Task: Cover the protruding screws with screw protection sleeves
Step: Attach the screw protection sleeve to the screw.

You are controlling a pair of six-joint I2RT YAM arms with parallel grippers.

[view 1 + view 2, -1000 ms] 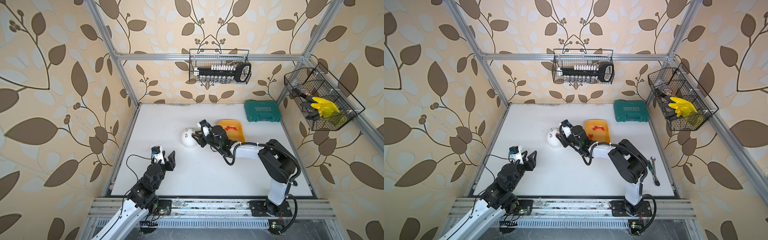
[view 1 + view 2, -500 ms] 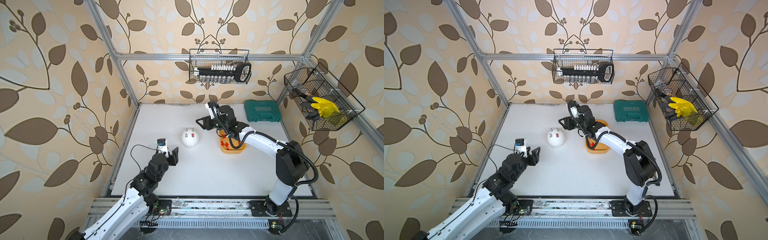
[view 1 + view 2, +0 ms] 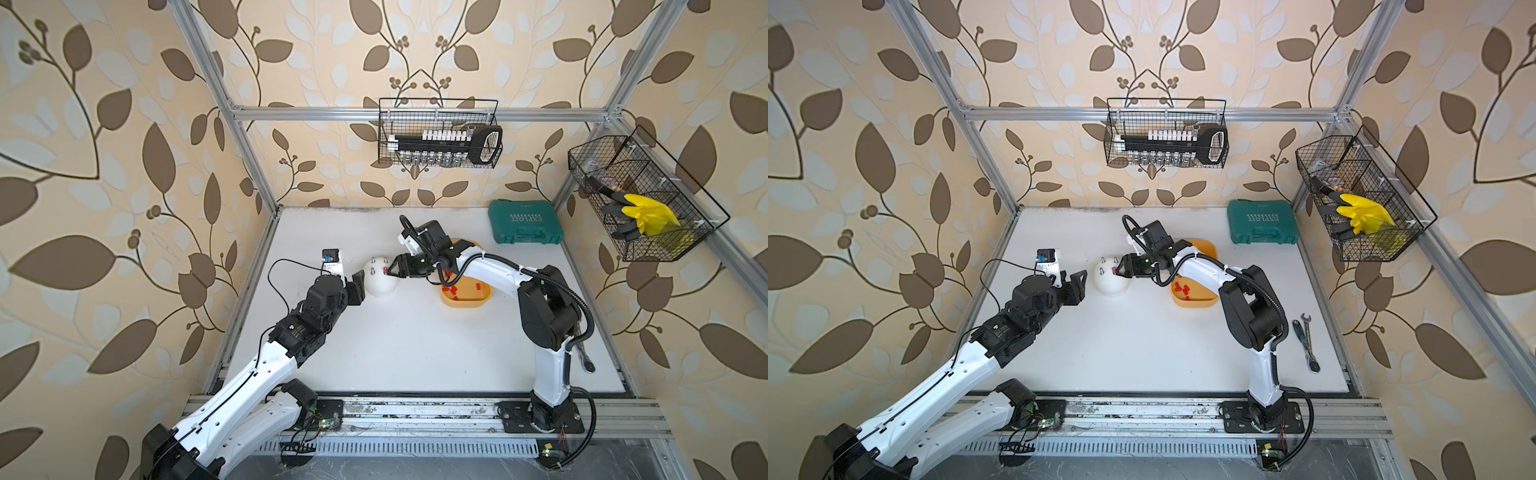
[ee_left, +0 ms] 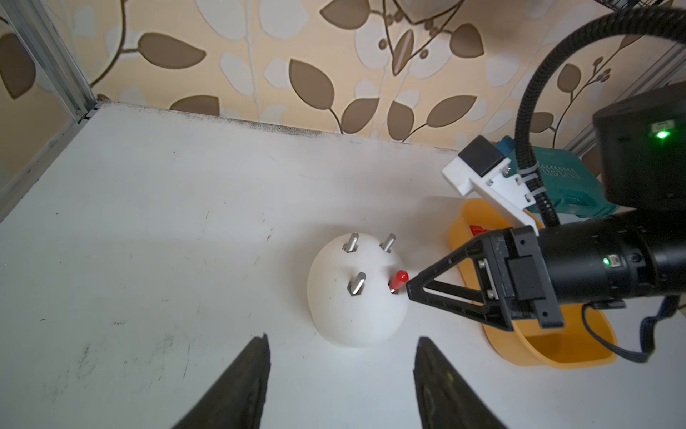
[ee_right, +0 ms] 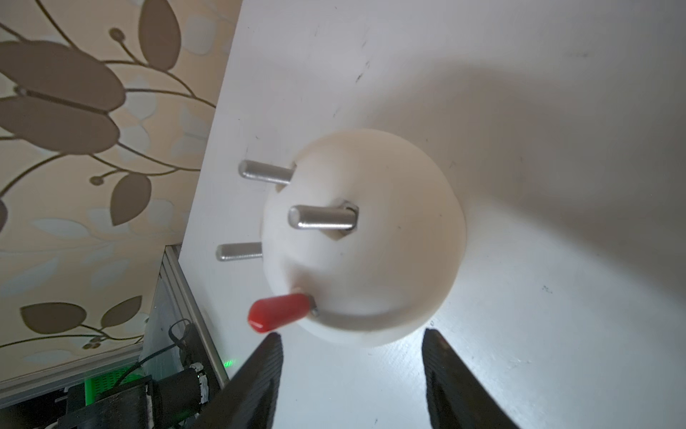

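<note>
screws (image 4: 356,284) on dome (image 4: 352,319), mid table (image 3: 415,353), one under red sleeve (image 4: 399,279); left pincer (image 4: 342,338), right pincer (image 5: 352,332) agape alongside

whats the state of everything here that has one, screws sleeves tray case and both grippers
protruding screws, three bare, one capped
red sleeve, seated on a screw
loose sleeves, lying in the tray
tray, upright
green case, shut
left gripper, open, empty
right gripper, open, empty, beside the red sleeve
</note>
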